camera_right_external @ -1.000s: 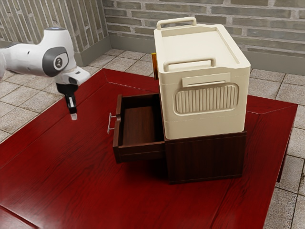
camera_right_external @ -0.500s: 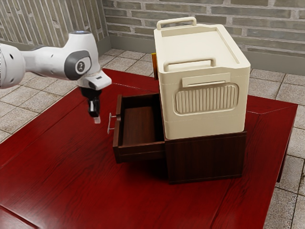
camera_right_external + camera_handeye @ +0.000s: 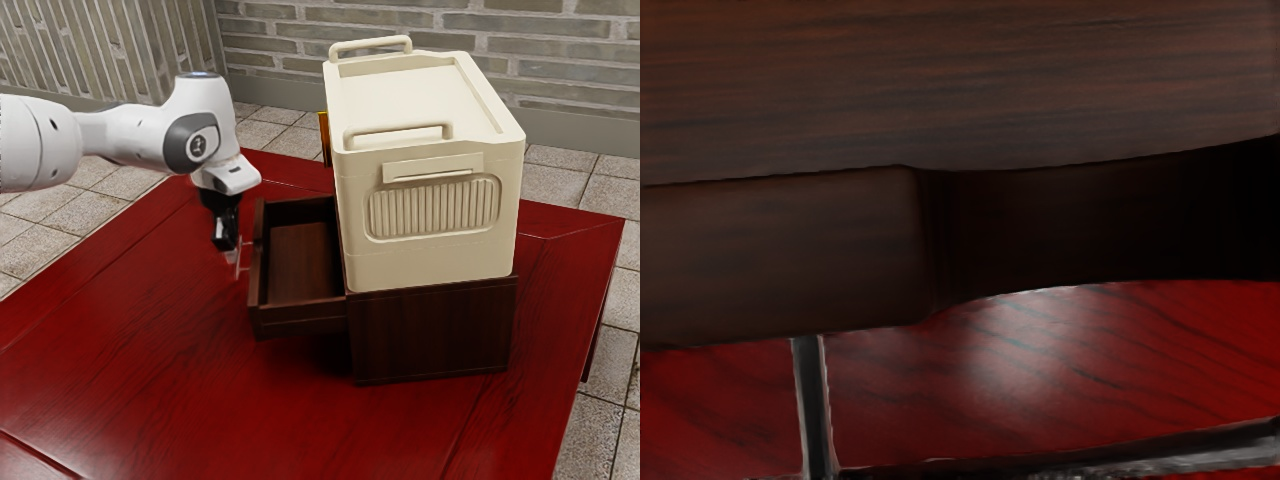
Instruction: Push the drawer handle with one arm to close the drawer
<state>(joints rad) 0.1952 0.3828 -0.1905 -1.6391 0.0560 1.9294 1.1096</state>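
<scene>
At left of centre, the black two-finger gripper [image 3: 231,256], open or closed one cannot tell, hangs at the extended wooden drawer [image 3: 300,319]'s metal handle [image 3: 815,410], apparently placed outside to push it inward.

Glossy red wood table [image 3: 180,370], dark wood drawer [image 3: 299,322], cream box [image 3: 430,265], smooth, perhaps plastic

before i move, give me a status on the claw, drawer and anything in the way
Claw at the handle; drawer sticking out of cabinet; nothing seen blocking its way in.
</scene>
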